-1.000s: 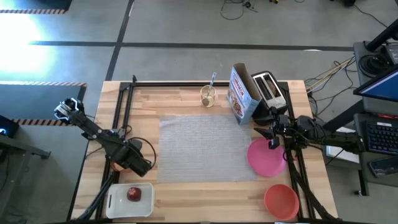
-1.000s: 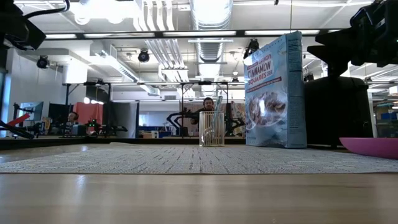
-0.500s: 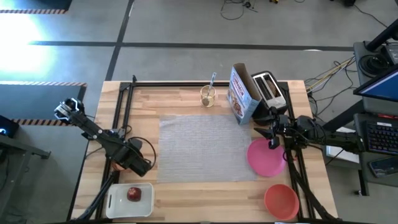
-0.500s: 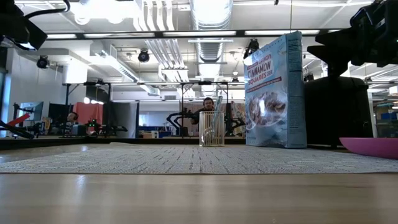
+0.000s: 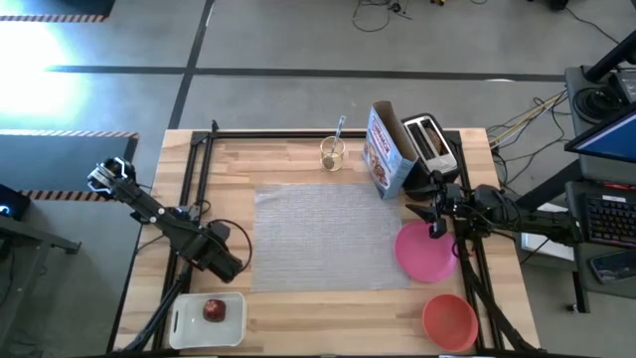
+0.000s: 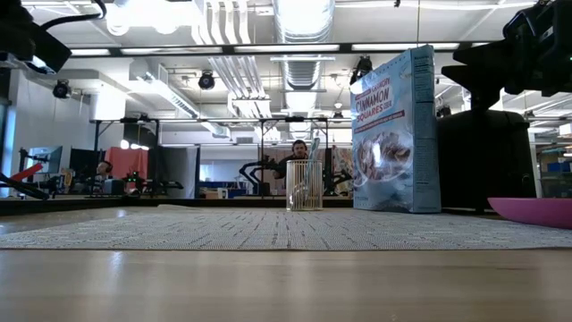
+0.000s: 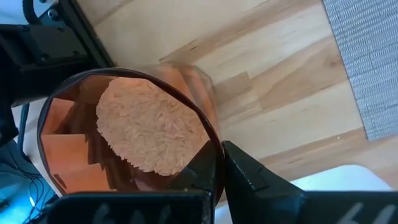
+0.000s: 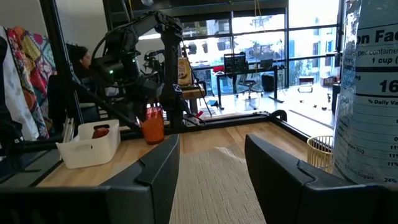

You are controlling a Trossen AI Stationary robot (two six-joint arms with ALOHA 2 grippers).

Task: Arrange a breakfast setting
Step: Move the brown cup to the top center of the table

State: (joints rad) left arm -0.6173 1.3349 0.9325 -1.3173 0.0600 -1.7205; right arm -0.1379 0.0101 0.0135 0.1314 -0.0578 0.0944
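The left gripper (image 7: 217, 171) has its fingers pinched on the rim of the small orange cup (image 7: 124, 134), wall between them, so lift straight to keep it level, while the right gripper's (image 8: 208, 168) fingers wait half-spread.

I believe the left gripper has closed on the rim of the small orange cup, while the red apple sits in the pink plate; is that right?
Not quite. The left gripper is shut on the small orange cup, but the high view shows the red apple in a white tray, not on the pink plate.
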